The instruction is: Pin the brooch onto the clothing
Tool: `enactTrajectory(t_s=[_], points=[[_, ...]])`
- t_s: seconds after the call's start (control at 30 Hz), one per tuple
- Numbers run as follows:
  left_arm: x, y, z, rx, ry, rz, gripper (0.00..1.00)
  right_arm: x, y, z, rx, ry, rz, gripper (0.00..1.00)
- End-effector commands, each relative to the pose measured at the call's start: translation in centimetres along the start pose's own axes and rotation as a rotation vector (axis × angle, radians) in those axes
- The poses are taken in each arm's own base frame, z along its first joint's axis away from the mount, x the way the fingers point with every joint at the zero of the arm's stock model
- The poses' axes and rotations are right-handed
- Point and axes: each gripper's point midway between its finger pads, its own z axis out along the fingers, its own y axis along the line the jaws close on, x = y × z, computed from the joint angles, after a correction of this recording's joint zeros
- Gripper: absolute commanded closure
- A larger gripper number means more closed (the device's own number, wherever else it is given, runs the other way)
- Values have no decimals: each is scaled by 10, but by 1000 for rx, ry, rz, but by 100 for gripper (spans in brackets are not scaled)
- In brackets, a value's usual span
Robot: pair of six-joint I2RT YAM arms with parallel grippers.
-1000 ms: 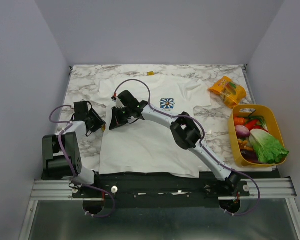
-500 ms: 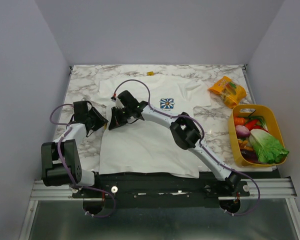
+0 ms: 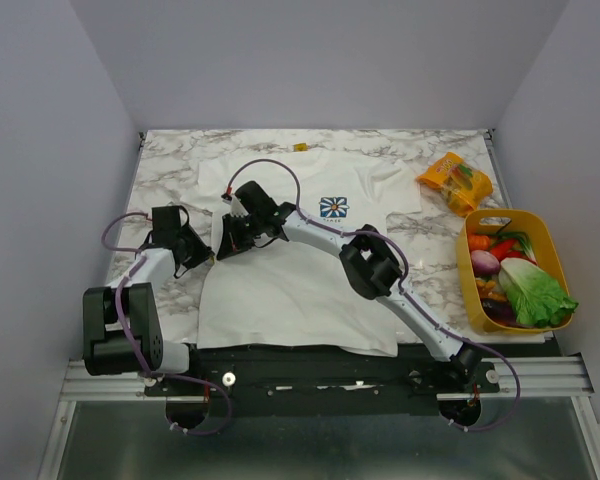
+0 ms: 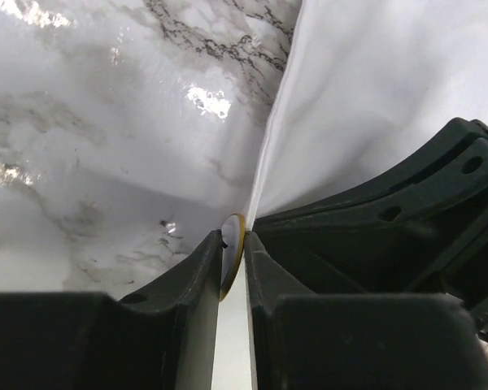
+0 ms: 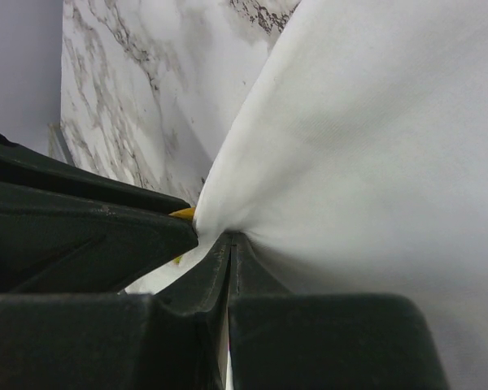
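Your left gripper point(image 4: 233, 262) was clamped on the thin gold brooch point(image 4: 233, 240) at the white T-shirt's point(image 5: 350, 146) side edge, with your right gripper point(image 5: 228, 248) pinched tight on that edge beside it.

**Your two arms, up close**

Your left arm point(image 3: 148, 262) and right arm point(image 3: 315, 230) have white links and bulky black joint housings. A thin purple cable point(image 3: 270, 161) loops along each. Your left pincer point(image 4: 233, 244) and right pincer point(image 5: 229, 244) have matte black fingers with smooth edges.
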Motion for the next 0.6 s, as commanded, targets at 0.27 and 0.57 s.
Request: enactTrajectory(t_s=[0.27, 0.57], points=[[-31, 26, -34, -257, -114, 18, 100, 28, -16, 20, 16, 61, 6, 87], [-66, -8, -78, -205, -300, 78, 100, 7, 26, -19, -45, 10, -114, 67]])
